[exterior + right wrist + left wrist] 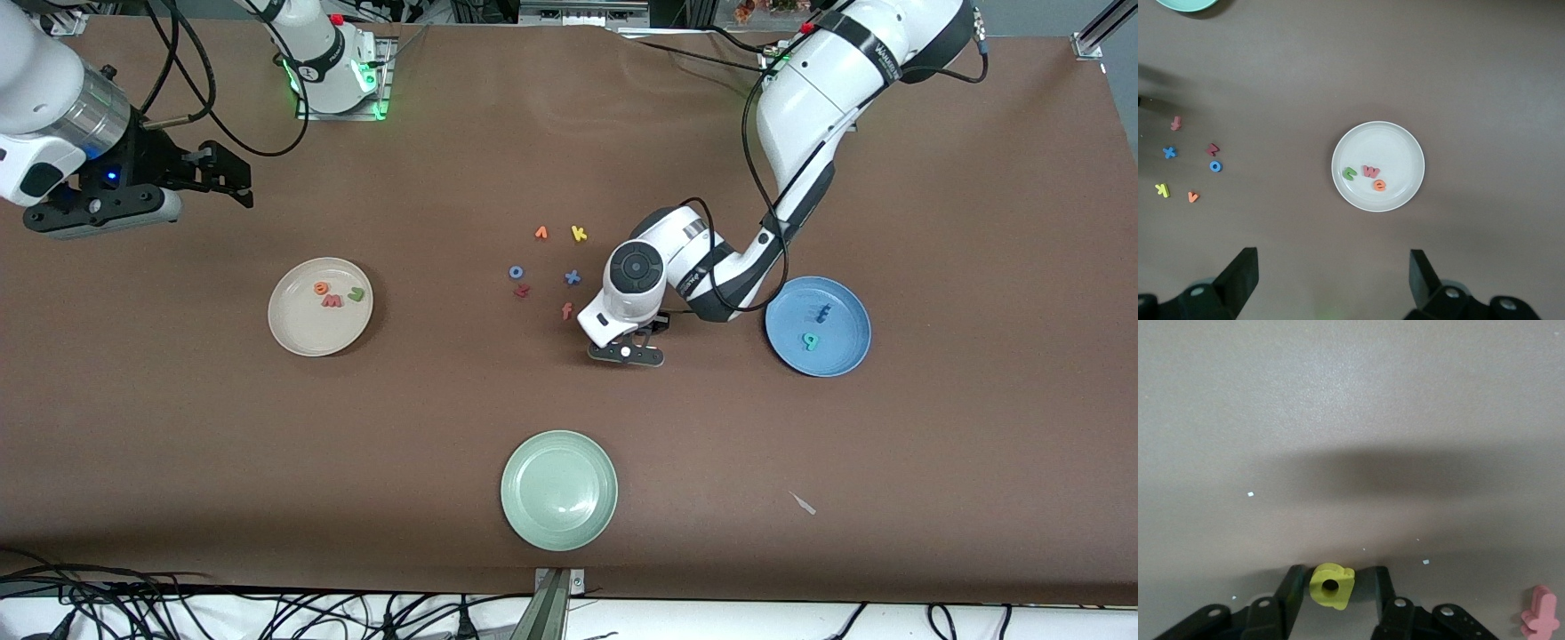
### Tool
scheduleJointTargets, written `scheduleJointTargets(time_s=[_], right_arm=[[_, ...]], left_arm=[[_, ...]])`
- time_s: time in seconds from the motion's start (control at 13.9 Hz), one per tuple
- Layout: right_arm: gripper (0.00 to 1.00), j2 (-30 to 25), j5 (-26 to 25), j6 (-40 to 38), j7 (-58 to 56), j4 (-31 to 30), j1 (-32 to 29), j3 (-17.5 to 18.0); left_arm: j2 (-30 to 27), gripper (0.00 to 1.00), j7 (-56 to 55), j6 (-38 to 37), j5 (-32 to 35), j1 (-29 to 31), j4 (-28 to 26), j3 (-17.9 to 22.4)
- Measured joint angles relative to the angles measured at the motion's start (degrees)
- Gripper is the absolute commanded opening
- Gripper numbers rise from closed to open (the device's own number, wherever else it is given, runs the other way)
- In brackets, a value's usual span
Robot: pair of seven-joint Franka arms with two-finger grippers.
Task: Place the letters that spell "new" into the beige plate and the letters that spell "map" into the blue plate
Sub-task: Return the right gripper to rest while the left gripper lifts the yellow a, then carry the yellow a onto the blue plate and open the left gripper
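My left gripper (1338, 572) is down at the table mid-way between the plates, its hand (633, 283) hiding the spot in the front view. A yellow p (1331, 587) lies between its fingers: one finger touches it, the other stands a little off. The blue plate (840, 351) holds the blue m (822, 313) and teal a (810, 340). The beige plate (302, 333) holds the orange e (321, 288), salmon w (332, 301) and green n (356, 294). My right gripper (1333, 257) waits, open and empty, high above the table near the beige plate (1395, 143).
Loose letters lie beside the left hand: orange v (540, 233), yellow k (579, 234), blue o (516, 272), blue x (573, 277), dark red z (522, 290), a salmon f (566, 310). A pale green plate (559, 490) sits nearest the front camera.
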Motion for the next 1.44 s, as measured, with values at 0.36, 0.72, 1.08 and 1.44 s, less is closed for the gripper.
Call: scheduleJointTargets(time_s=[0.36,0.72,1.08,1.44], right_arm=[[1.00,0.1,0.0,-1.8,0.0,0.2,-0.2,-0.3],[1.00,0.1,-0.4,-4.1,0.0,1.6,-0.2,-0.8],[1.00,0.2,-1.2,-5.4,0.0,1.6,-0.3,-1.5],[1.00,0.2,-1.3,-6.0,0.0,1.6,-0.4,-1.6]], left_arm=[[0.1,0.37,0.0,0.5,0.0,-0.1,0.0,-0.1],[0.1,0.18,-0.1,0.9,0.0,-0.2,0.0,-0.2],[0.1,0.06,-0.4,0.5,0.0,0.2,0.6,0.4],[-1.4,0.06,2.1,-8.2,0.0,6.0,2.7,-1.0]])
